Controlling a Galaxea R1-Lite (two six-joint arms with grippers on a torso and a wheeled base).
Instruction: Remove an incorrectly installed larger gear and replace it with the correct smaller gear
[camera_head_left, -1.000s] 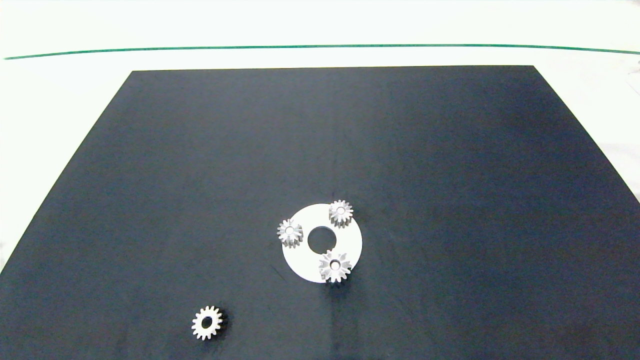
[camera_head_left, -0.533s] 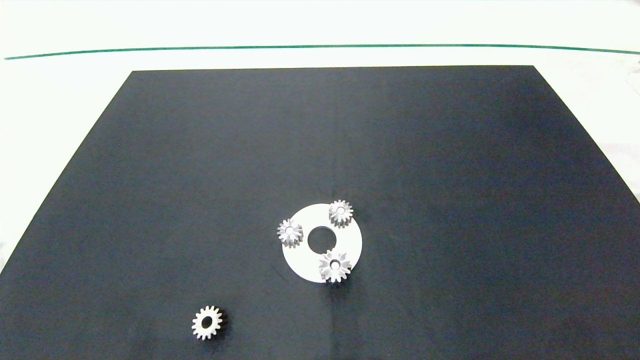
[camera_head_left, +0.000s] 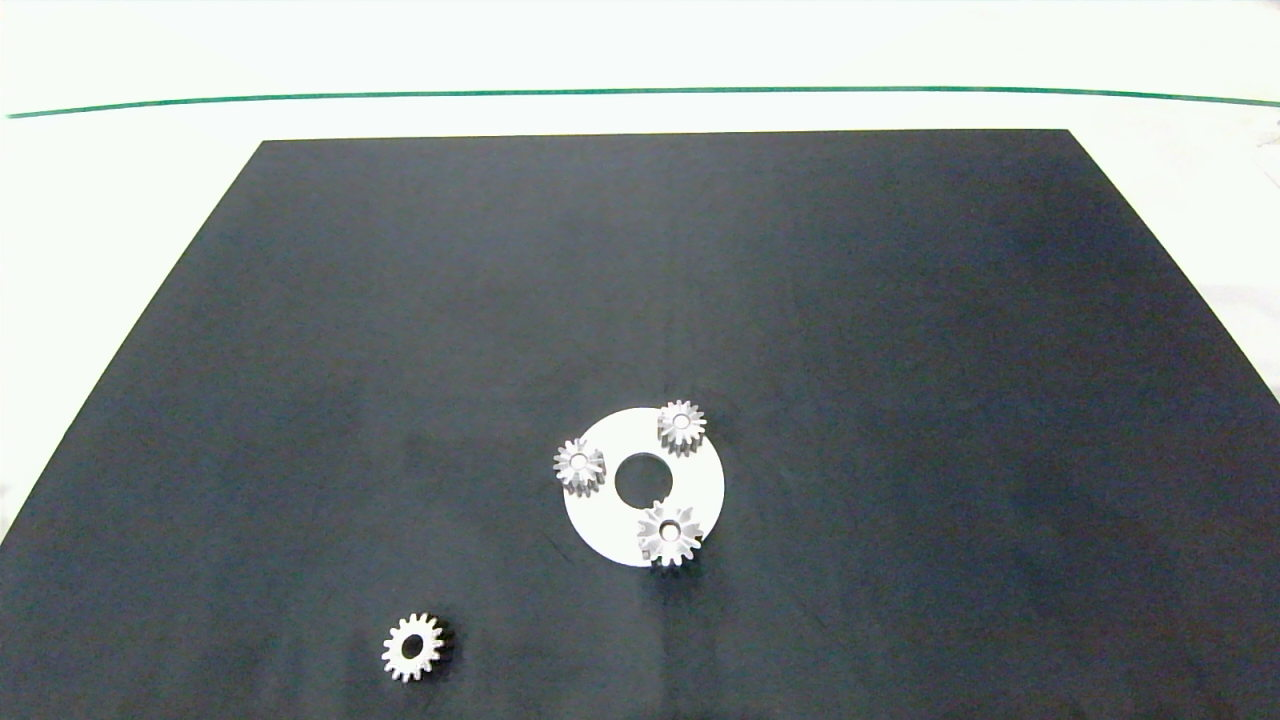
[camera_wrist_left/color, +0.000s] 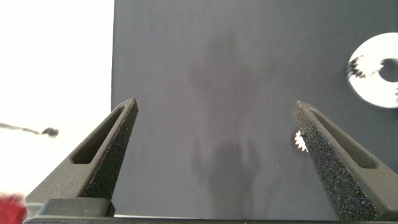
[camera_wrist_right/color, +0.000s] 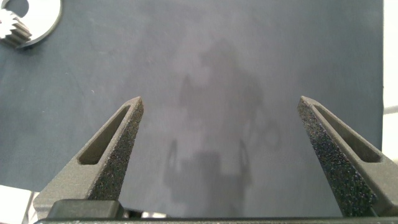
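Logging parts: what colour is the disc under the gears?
White disc, clearest in the head view.

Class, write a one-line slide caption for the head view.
Three gears on a white ring, the larger gear nearest; smaller gear loose on the black mat.

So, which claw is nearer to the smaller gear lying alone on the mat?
Left. The left claw has the smaller gear beside one finger; the right claw does not see it.

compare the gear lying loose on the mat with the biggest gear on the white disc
The smaller gear has short blunt teeth and a wide centre hole; the larger gear has long pointed teeth and a small hole. The smaller gear lies alone on the black mat; the larger gear sits on the white disc. Both are silver.
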